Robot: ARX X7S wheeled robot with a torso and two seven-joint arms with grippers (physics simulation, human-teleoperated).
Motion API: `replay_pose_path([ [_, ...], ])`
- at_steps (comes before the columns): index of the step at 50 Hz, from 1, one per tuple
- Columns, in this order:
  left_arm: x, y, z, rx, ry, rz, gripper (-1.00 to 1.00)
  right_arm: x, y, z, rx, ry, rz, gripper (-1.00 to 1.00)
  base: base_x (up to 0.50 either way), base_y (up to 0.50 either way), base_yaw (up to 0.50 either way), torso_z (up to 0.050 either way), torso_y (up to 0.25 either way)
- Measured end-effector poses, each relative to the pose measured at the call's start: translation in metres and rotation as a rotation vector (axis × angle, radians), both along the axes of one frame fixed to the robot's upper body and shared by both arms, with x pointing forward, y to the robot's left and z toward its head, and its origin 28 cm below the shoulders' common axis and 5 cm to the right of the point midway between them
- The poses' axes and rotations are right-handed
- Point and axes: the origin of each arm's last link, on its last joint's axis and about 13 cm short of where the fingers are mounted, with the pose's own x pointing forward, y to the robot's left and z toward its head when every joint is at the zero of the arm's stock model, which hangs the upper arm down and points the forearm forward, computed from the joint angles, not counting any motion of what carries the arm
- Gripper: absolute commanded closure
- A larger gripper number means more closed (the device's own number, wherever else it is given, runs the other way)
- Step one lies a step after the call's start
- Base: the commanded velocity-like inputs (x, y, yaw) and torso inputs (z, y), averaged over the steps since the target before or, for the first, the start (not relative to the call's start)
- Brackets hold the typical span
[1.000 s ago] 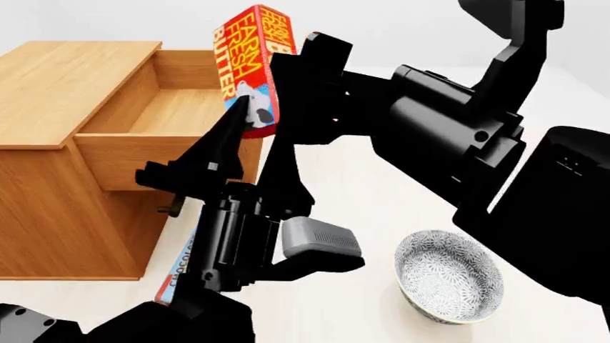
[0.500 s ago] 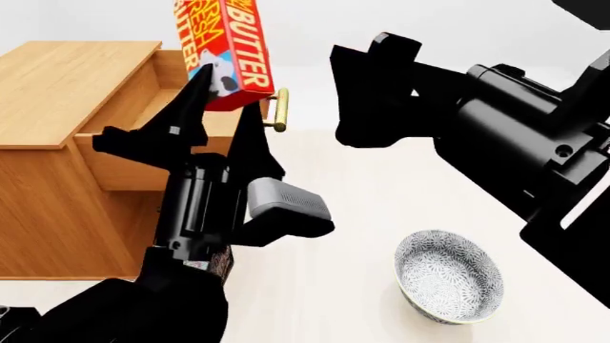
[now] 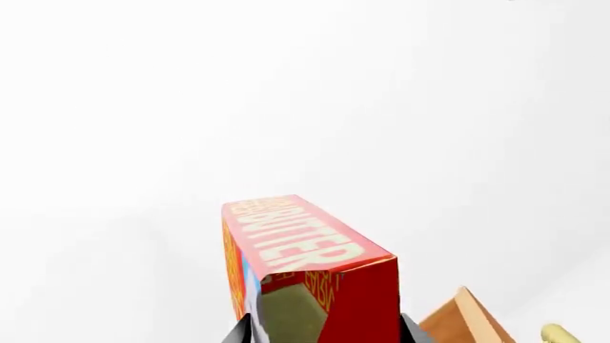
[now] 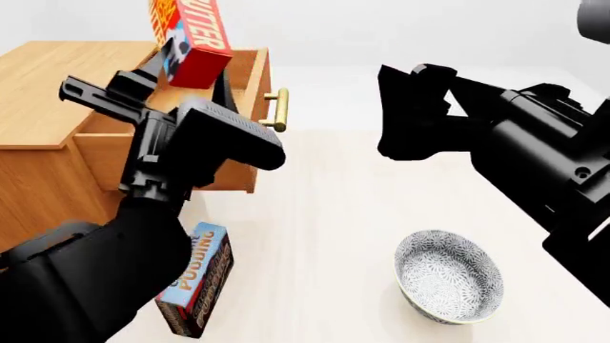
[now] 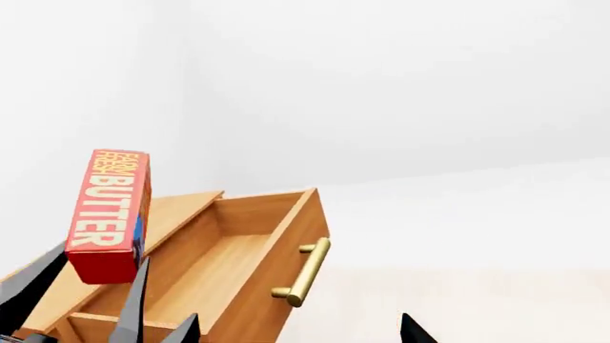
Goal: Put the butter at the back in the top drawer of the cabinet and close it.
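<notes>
The butter [image 4: 191,36] is a red and orange box held upright in my left gripper [image 4: 186,71], which is shut on its lower end above the open top drawer [image 4: 243,107]. It also shows in the left wrist view [image 3: 305,271] and the right wrist view [image 5: 110,214]. The top drawer of the wooden cabinet [image 4: 57,93] is pulled out, its brass handle [image 4: 278,109] facing right; its inside [image 5: 228,264] looks empty. My right gripper [image 5: 296,336] is open and empty, held in the air to the right of the drawer [image 4: 410,114].
A patterned grey bowl [image 4: 448,275] sits on the table at the front right. A blue and brown pudding box [image 4: 198,279] stands by the cabinet's front, under my left arm. My right arm [image 4: 533,157] spans the right side.
My left gripper has carried the butter up and to the left, over the open drawer. My right gripper has let go and drawn back to the right.
</notes>
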Motion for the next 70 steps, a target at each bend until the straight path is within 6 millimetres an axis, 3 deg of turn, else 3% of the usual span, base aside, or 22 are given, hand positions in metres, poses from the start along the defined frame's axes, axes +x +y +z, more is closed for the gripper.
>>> replay_pose_path([
  [18, 0.025, 0.016, 0.014, -0.203, 0.137, -0.069, 1.0, 0.003, -0.003, -0.007, -0.03, 0.01, -0.039, -1.0, 0.0, 0.0, 0.0, 0.0, 0.001],
  [41, 0.056, 0.022, 0.018, -0.395, 0.326, -0.204, 1.0, 0.005, -0.003, -0.012, -0.047, 0.022, -0.061, -1.0, 0.0, 0.0, 0.0, 0.0, 0.001],
  [70, 0.096, 0.036, 0.006, -0.566, 0.419, -0.099, 1.0, 0.007, -0.004, -0.019, -0.052, 0.04, -0.074, -1.0, 0.0, 0.0, 0.0, 0.001, 0.002],
])
